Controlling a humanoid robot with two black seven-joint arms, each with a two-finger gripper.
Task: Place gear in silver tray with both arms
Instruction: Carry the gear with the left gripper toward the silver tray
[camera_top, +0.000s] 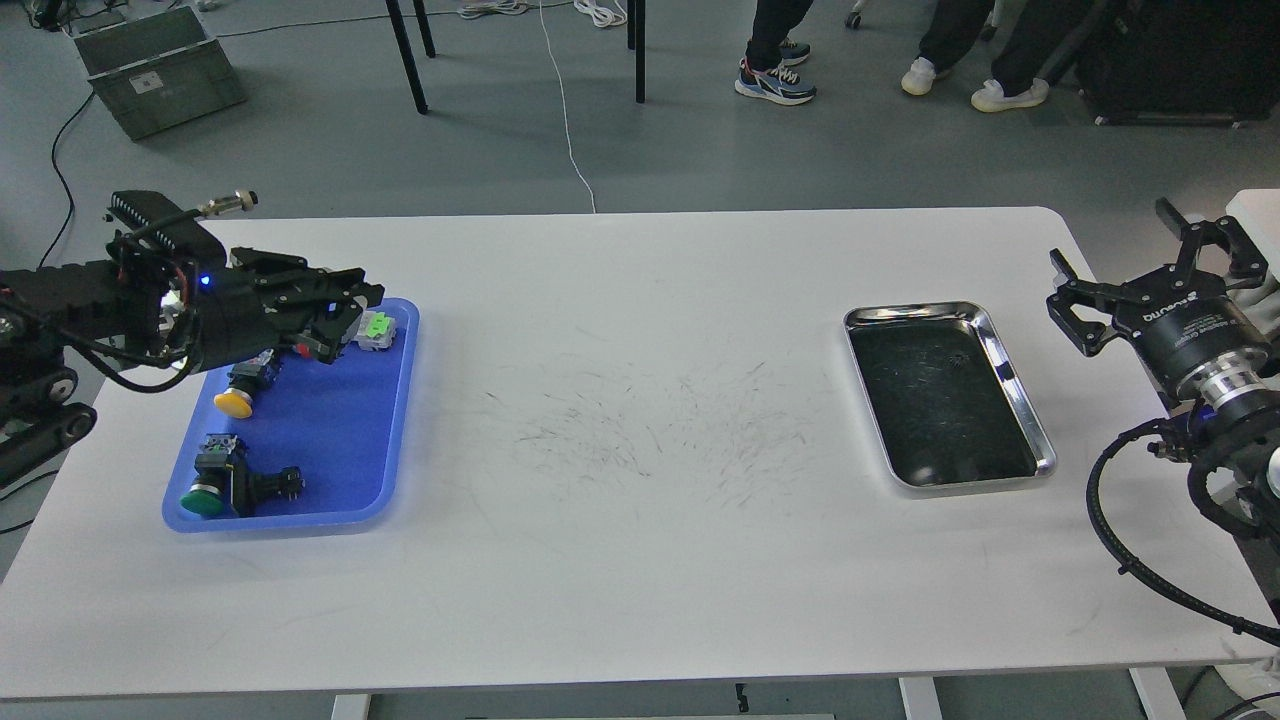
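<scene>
The silver tray (1022, 392) lies at the right of the white table, and its dark floor holds nothing. My left gripper (345, 318) hovers over the far end of the blue plastic tray (340, 440). Its fingers look spread, next to a green and grey part (376, 328). I cannot make out a gear for certain. A small black toothed part (284, 484) lies in the blue tray beside a green push-button (205, 500). My right gripper (1135, 272) is open and empty, just right of the silver tray's far end.
A yellow push-button (235, 402) lies in the blue tray under my left arm. The white table (640, 420) has scuff marks in its middle. A grey crate (155, 70), table legs and people's feet are on the floor beyond.
</scene>
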